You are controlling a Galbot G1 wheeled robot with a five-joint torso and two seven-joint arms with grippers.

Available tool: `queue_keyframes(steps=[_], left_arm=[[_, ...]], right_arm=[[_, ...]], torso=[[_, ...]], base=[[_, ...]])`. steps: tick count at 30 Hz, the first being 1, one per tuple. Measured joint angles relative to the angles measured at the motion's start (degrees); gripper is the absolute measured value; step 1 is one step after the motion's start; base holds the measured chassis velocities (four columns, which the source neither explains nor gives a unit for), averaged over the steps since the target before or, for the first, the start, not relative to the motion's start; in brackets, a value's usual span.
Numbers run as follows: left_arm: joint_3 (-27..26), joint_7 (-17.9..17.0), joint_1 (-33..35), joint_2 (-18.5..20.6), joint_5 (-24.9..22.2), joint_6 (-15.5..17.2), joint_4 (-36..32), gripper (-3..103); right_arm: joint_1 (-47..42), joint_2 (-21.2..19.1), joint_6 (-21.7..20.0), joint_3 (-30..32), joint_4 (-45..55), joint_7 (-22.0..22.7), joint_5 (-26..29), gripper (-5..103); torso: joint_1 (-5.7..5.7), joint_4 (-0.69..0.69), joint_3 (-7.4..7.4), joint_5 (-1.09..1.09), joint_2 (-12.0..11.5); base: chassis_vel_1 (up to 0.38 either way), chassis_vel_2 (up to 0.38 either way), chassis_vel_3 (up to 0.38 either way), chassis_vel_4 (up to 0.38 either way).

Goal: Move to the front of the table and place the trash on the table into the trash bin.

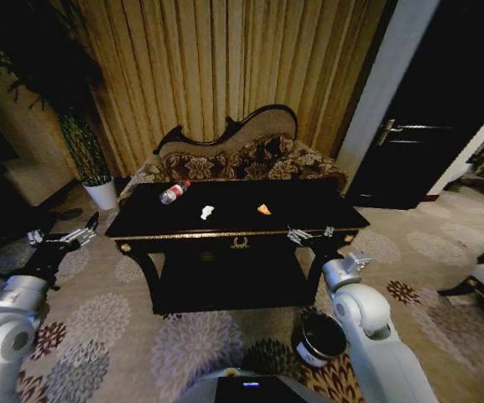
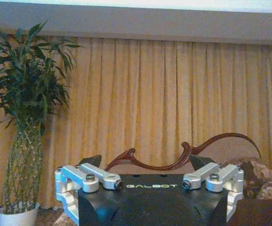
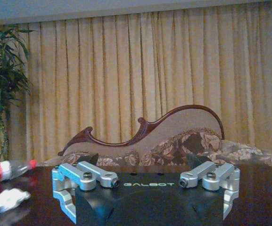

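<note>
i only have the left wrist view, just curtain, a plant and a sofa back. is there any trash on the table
Observer: Yes. The head view shows three pieces on the table: a bottle, a white scrap and an orange piece.
Operator: where's the bin
Observer: The trash bin stands on the carpet in front of the table, toward its right end, beside the right arm.
Operator: and the right gripper
Observer: The right gripper is open at the table's front edge, near its right end, holding nothing.
Operator: is my left gripper over the table
Observer: No. The left gripper hangs open off the table's left end, above the carpet.
</note>
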Motion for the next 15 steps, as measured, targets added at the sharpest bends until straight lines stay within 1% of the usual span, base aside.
queue_keyframes(steps=[11, 12, 13, 14, 15], left_arm=[[0.1, 0.2, 0.2, -0.2, -0.2, 0.0, -0.2, 100], [0.7, -0.2, 0.4, -0.2, -0.4, 0.7, -0.2, 100], [1.2, -1.2, 0.7, -0.3, -0.4, 2.4, -0.2, 100], [1.2, -1.2, 0.7, -0.3, -0.4, 2.4, -0.2, 100], [1.9, -2.4, 0.8, -0.5, -0.5, 4.5, -0.2, 100]], right_arm=[[-1.0, 0.1, 0.0, -0.1, 0.7, 0.0, -0.9, 100], [-1.4, 0.2, -0.1, -0.1, 1.0, 0.0, -0.9, 100], [-1.6, 0.1, -0.2, -0.1, 1.1, 0.0, -1.0, 100], [-1.6, 0.1, -0.2, -0.1, 1.1, 0.0, -1.0, 100], [-1.7, 0.0, -0.4, -0.1, 1.1, 0.0, -1.1, 100]], torso=[[0.04, 0.00, 0.01, 0.00, 0.0], [0.05, 0.00, 0.02, 0.01, 0.0], [0.06, -0.01, 0.02, 0.01, 0.0], [0.06, -0.01, 0.02, 0.01, 0.0], [0.08, -0.01, 0.02, -0.01, 0.0]], base=[[-0.338, 0.326, 0.344, -0.331], [-0.209, 0.259, 0.251, -0.251], [-0.140, 0.178, 0.145, -0.251], [-0.140, 0.178, 0.145, -0.251], [-0.140, 0.068, 0.050, -0.133]])
